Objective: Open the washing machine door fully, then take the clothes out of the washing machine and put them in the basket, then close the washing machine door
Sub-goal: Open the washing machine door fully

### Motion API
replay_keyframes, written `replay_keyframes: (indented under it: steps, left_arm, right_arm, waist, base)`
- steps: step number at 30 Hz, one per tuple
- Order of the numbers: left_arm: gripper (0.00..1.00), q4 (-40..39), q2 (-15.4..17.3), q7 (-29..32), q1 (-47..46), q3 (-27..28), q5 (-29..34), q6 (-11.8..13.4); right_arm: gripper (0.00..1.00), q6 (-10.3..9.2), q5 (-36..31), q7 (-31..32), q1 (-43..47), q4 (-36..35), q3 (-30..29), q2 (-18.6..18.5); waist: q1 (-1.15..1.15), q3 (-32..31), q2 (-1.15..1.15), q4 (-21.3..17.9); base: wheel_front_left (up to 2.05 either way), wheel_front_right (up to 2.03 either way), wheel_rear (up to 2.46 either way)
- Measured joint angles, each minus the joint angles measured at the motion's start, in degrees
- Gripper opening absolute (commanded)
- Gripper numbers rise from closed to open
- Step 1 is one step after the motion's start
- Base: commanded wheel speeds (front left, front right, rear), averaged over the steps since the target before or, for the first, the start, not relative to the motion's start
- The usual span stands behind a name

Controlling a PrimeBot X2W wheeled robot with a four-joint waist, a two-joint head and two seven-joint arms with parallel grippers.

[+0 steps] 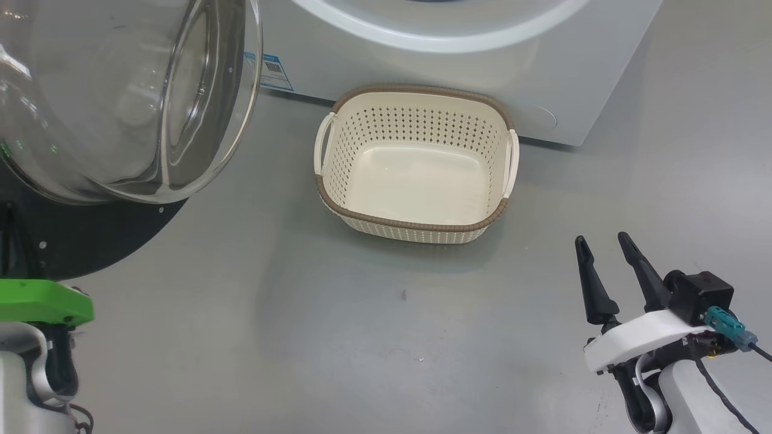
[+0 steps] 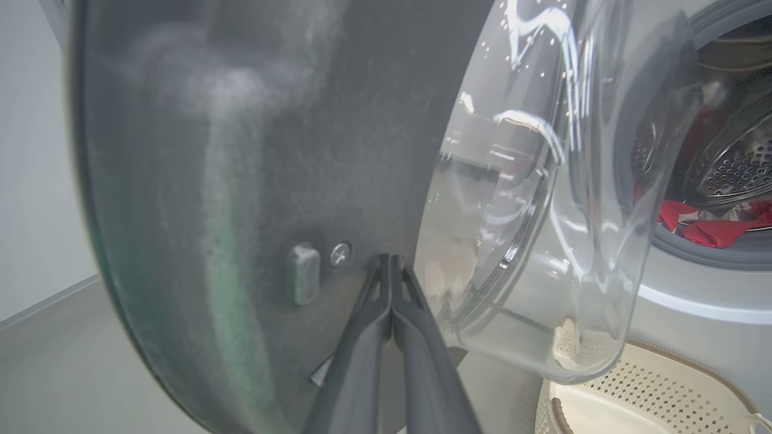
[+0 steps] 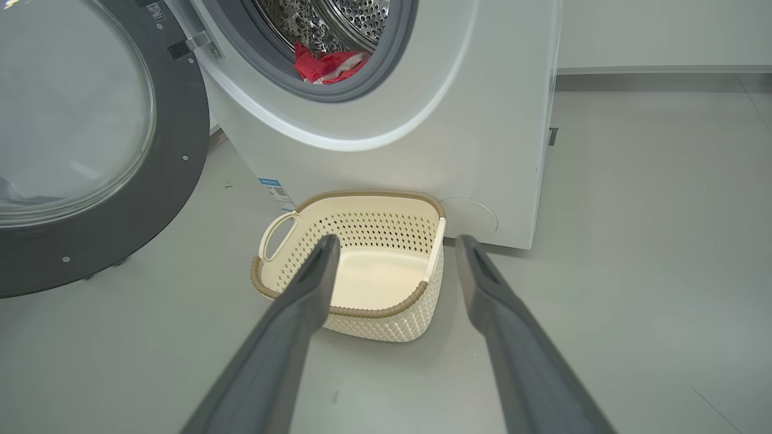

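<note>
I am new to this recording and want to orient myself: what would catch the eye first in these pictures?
The big washing machine door stands open at the head view's upper left, its glass bulging. Bright red clothes lie in the drum of the washing machine, and the cream basket stands empty on the floor before it. The left gripper, shut, points at the door's black inner side.
</note>
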Motion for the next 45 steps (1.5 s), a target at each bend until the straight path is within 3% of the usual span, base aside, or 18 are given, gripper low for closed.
replay_keyframes:
  steps: [10,25,33,45]
  left_arm:
    - [0.0,3.2,4.2,-0.5,-2.3,4.8,-1.8,0.2]
    - [0.0,7.9,9.6,0.5,-6.0,7.0,-3.3,-0.9]
    - [0.0,10.5,10.1,0.1,-7.5,6.7,-3.2,-1.4]
    - [0.0,13.4,9.4,-0.9,-7.5,2.1,-0.4,-3.3]
  right_arm:
    - [1.0,-0.01,-0.2,0.7,-0.8,-1.5,-0.1,-1.0]
    - [1.0,-0.08,-0.6,1.9,-2.1,-4.0,-0.9,-2.7]
    - [1.0,-0.08,-0.6,1.9,-2.6,-3.8,-1.2,-3.0]
    - [1.0,-0.08,-0.5,1.3,-2.7,-1.7,-1.2,-1.7]
  waist:
    - [0.0,2.4,0.0,-0.3]
    - [0.0,7.0,0.0,-0.7]
    - [0.0,7.6,0.0,-0.9]
    - [0.0,4.6,0.0,-1.2]
  base:
    - [0.0,0.0,0.0]
    - [0.0,0.0,0.0]
    - [0.0,0.0,0.0]
    - [0.0,0.0,0.0]
